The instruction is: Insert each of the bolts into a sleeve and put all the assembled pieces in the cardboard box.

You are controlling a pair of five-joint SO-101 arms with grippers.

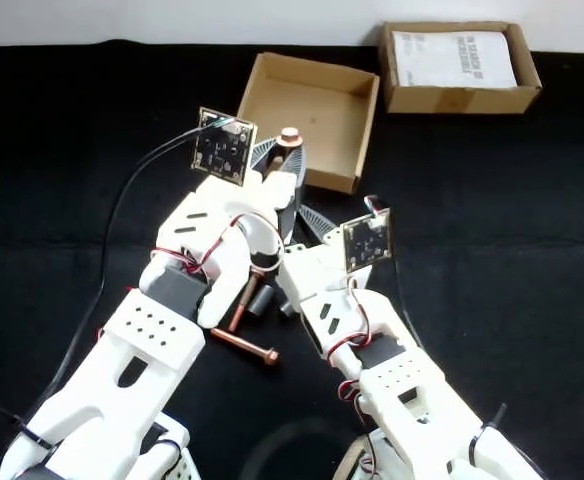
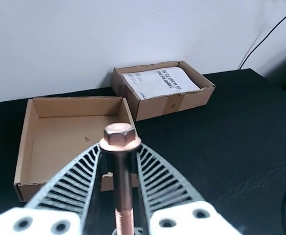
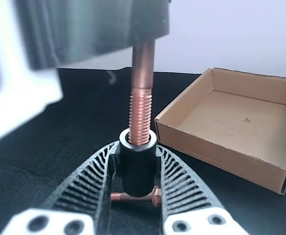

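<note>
Right wrist view: bolt point(image 3: 140, 115) in sleeve point(image 3: 137, 169) beside box point(image 3: 216, 145).

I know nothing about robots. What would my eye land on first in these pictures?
Mid-table, the left arm's fingers clamp a copper bolt head-up, and its threaded end sits in the top of a black sleeve pinched by the right arm's fingers. Just beyond them stands an open, empty cardboard box, and a spare bolt lies on the black table between the arms.
</note>
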